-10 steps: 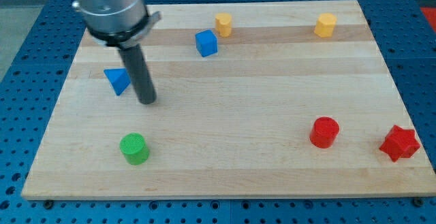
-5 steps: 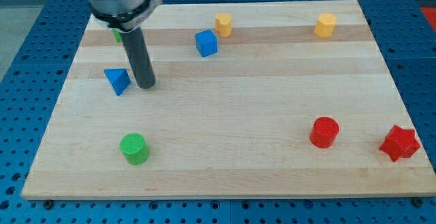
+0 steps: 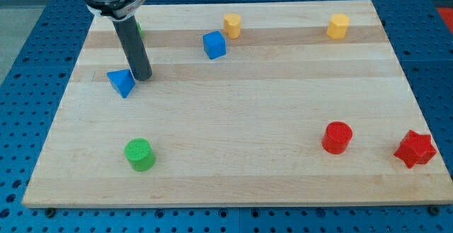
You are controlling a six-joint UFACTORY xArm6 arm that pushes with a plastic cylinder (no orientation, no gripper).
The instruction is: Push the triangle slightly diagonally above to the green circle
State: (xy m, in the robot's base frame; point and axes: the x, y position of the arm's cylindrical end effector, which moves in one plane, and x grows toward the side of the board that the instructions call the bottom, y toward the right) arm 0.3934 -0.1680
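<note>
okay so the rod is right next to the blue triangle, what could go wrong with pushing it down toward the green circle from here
My tip sits at the blue triangle's upper right, so a push from here would likely send it toward the view's left, near the board's edge, rather than down to the green circle. An off-centre push on a slanted face may also just spin it.

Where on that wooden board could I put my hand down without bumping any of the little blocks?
The widest bare patch is mid-board, between the blue cube, green cylinder and red cylinder. There is also room between the two yellow blocks. It is crowded at the view's upper left, where my tip stands beside the blue triangle.
</note>
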